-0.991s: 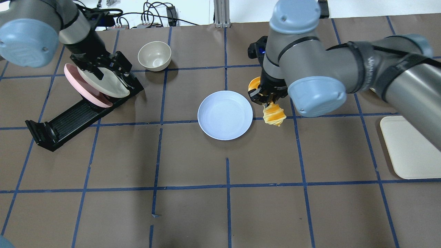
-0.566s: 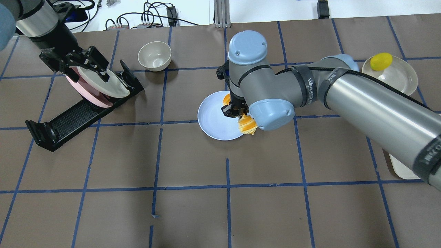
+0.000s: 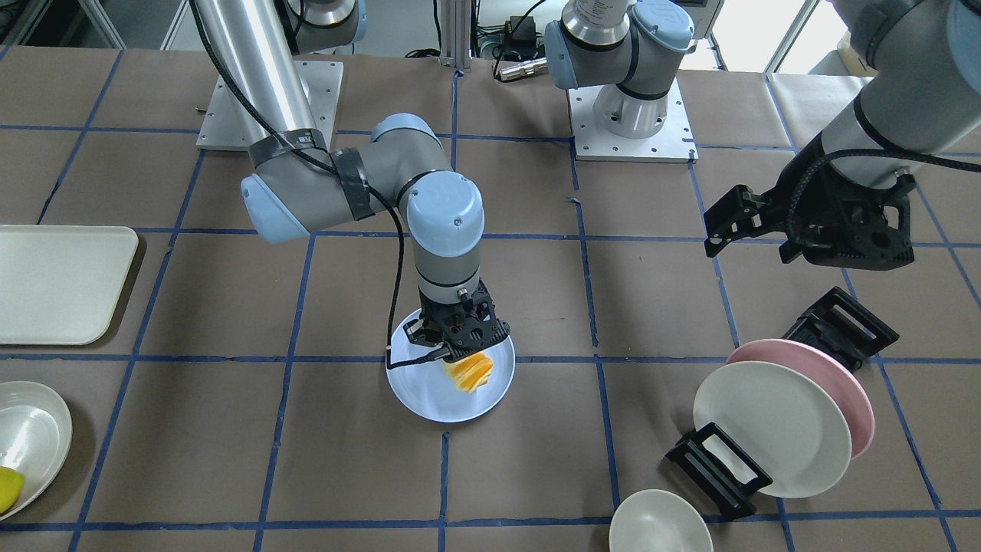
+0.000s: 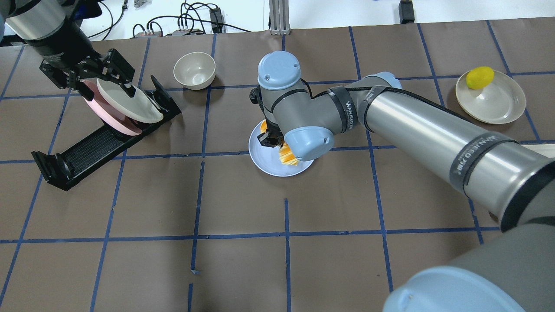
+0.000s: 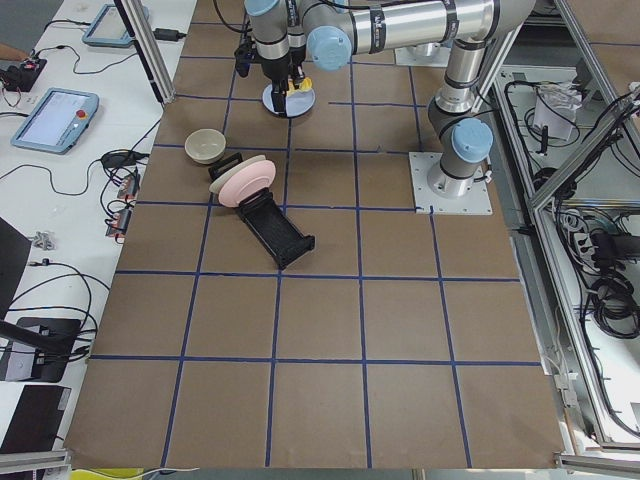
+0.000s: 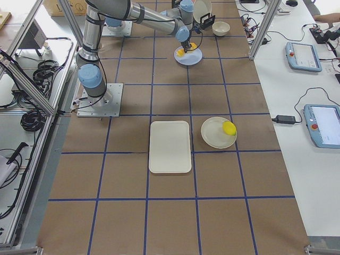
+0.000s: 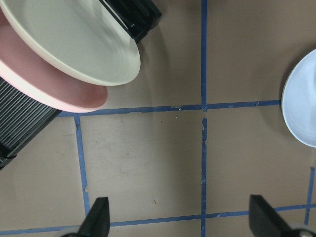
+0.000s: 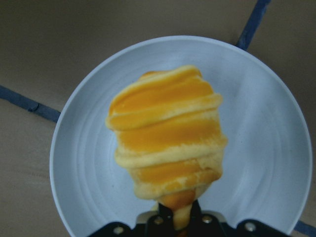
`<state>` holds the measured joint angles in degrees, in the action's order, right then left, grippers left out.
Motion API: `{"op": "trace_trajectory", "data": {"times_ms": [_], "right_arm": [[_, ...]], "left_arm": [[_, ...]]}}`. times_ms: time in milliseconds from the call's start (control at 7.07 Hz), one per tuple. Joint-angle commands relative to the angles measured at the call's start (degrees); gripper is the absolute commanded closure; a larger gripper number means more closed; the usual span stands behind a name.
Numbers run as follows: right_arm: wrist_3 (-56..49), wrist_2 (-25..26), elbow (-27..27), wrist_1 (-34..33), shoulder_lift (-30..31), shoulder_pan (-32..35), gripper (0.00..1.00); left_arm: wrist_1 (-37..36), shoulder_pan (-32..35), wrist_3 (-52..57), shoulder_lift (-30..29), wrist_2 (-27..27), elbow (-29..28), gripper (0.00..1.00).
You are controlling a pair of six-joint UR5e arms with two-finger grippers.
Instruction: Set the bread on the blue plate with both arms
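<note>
The overhead camera looks forward and down on the tabletop (image 4: 130, 268). The front-facing one looks steeply down from the opposite side. Two side cameras view it lengthwise from afar. Both wrist cameras point down, close. Every view shows the blue plate (image 8: 276, 148).

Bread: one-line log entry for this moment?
right gripper: shut on bread | bread: over blue plate, not released | left gripper: open, empty, near plate rack

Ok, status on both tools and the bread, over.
Right tool shut on bread, held by the middle over blue plate. Left tool open, empty, near dish rack. Nothing else on plate.
</note>
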<state>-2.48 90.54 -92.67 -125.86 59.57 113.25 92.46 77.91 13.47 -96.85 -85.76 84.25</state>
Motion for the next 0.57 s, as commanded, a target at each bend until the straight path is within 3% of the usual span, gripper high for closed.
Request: {"op": "trace_trajectory", "data": {"times_ms": [0, 142, 425], "right_arm": [[-0.1, 0.3, 0.6, -0.3, -1.5, 0.5, 0.42], [-0.2, 0.3, 0.5, -0.5, -1.5, 0.5, 0.01], [-0.2, 0.3, -0.6, -0.5, -1.2, 0.5, 0.00]], "left_arm": [[-0.1, 0.1, -0.8, 0.8, 0.4, 0.6, 0.00], [-0.3, 0.8, -0.8, 0.6, -0.2, 1.6, 0.00], [-0.7, 2.9, -2.8, 0.8, -0.6, 1.8, 0.01]]}}
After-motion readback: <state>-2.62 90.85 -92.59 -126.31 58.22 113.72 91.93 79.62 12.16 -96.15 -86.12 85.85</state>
